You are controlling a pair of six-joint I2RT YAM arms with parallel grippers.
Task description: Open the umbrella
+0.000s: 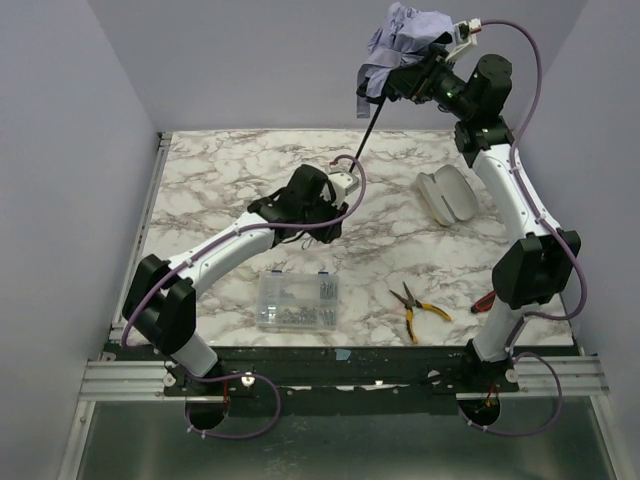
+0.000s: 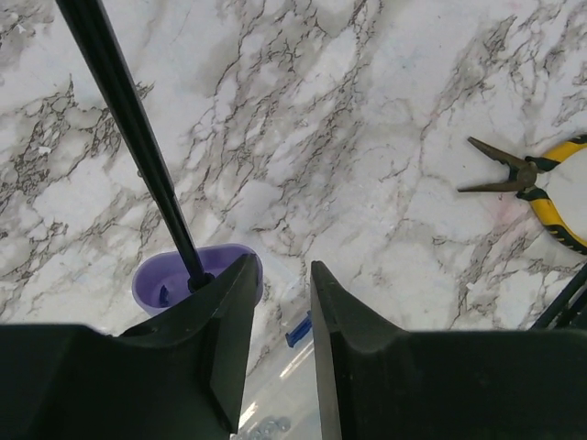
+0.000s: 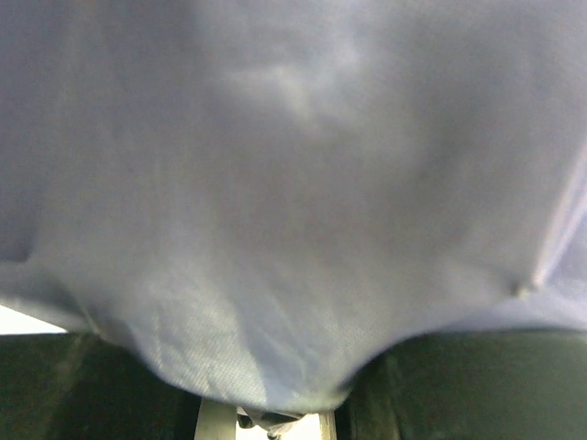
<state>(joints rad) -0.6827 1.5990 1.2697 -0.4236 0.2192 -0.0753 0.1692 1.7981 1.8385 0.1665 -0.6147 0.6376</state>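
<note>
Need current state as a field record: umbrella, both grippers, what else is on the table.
umbrella: unopened, canopy bunched aloft, shaft extended, slanting down to lilac handle
right gripper: raised, holding canopy; jaws hidden by fabric
left gripper: narrow gap, nothing between; handle beside one finger
table: open cream case, screw box, pliers

The surface (image 1: 220, 170) is white marble print with grey veins, walled on the left, back and right. A clear box (image 1: 296, 301) of screws lies near its front edge, left of centre. Yellow-handled pliers (image 1: 420, 308) lie to the right of the box and apart from it, handles spread and nose pointing towards the back. A small red-and-black item (image 1: 483, 302), too small to identify, lies further right. An open cream case (image 1: 446, 196) lies at an angle towards the back right.
</note>
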